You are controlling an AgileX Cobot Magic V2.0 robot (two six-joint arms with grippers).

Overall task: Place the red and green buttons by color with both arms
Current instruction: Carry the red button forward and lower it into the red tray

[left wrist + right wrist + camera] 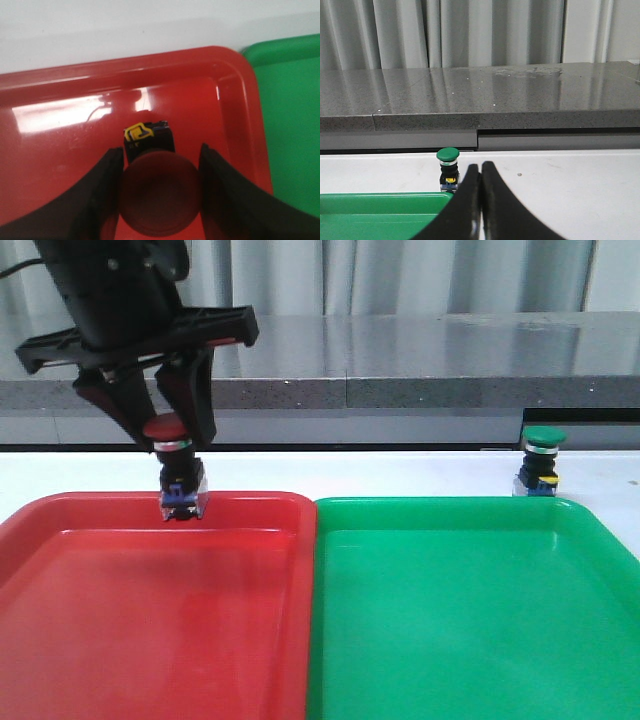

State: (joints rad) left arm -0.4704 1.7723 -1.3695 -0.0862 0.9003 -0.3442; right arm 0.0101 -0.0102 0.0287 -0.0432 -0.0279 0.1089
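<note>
Left pincer (176,430): grips the red button (178,472) by its cap, fingers on both sides.
Red button: upright, over the far edge of the red tray (150,620).
Right pincer (480,200): closed, holds nothing.
Green button (540,462): stands on the white tabletop (400,475), just behind the green tray (470,620).

Red tray (60,640) beside green tray (480,640) on white table (400,475), grey ledge (420,360) behind.
</note>
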